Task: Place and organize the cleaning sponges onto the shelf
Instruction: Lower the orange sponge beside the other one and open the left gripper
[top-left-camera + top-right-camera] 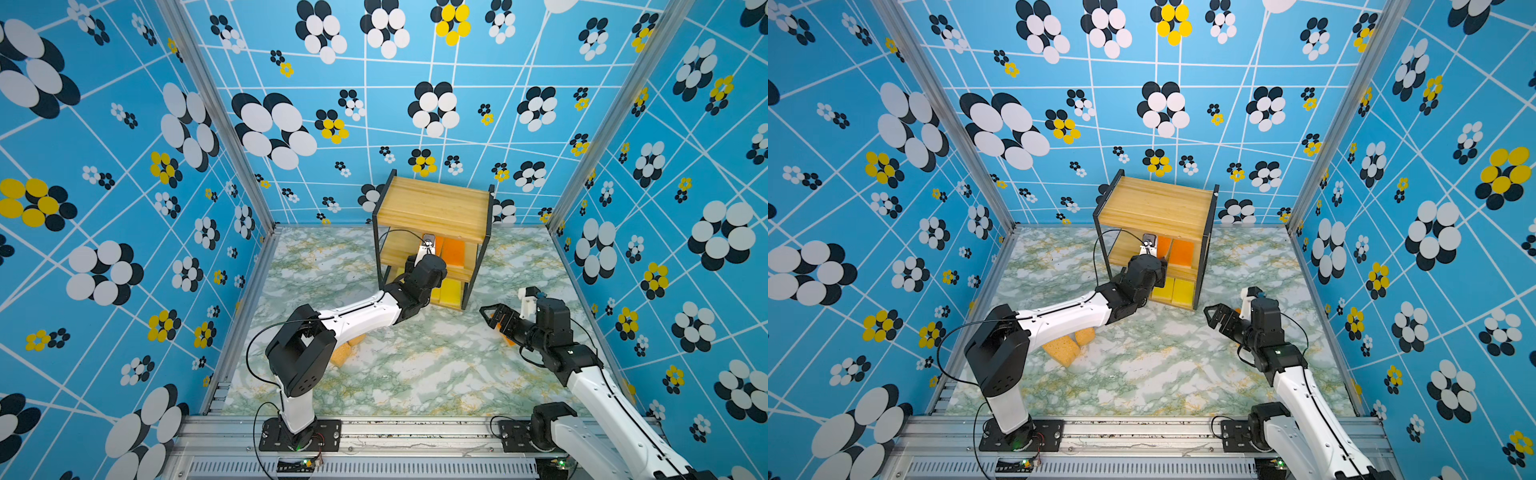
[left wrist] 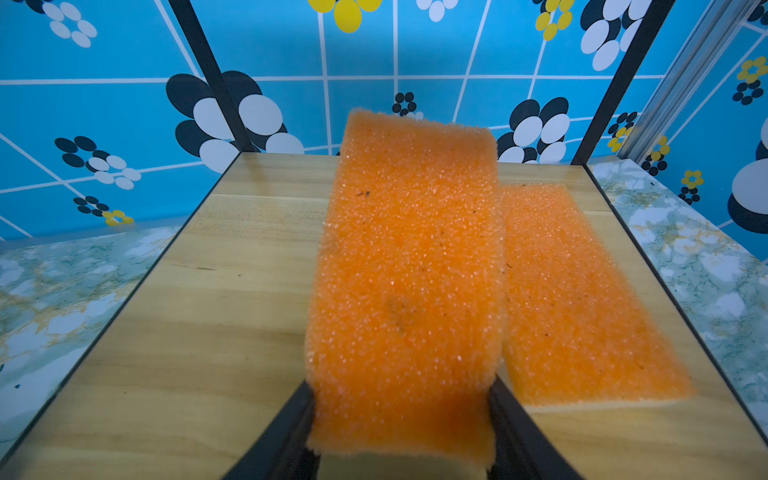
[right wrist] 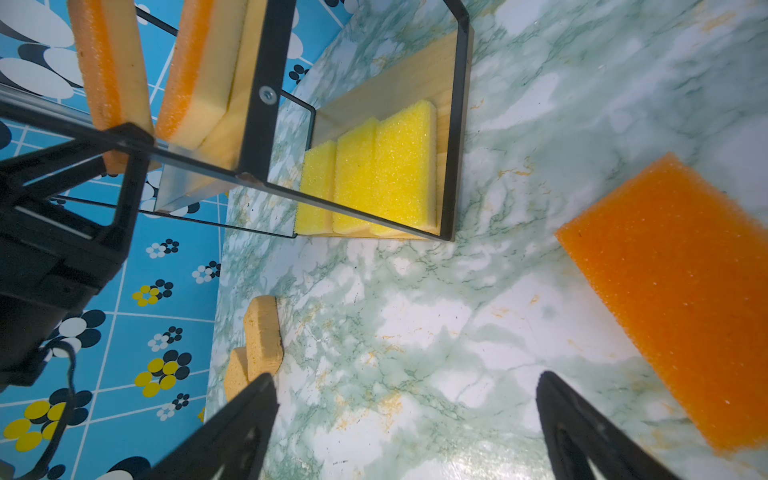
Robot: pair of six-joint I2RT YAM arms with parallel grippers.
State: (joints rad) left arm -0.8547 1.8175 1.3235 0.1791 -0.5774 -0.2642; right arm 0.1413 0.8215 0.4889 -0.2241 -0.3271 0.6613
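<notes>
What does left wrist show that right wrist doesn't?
Only left wrist: the middle wooden board's bare top.
Only right wrist: three yellow rectangular sponges on the bottom board, a loose orange sponge on the marble table, two tan porous sponges, the open right gripper.
Both: the orange sponge in the left gripper, a second orange sponge on that board, the black-framed shelf.

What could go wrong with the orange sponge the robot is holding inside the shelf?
The held sponge is tilted in the left pincer, close beside the flat orange sponge; dropped now, it might land leaning on it. The arm also reaches into the shelf, so backing out could bump its thin frame.
</notes>
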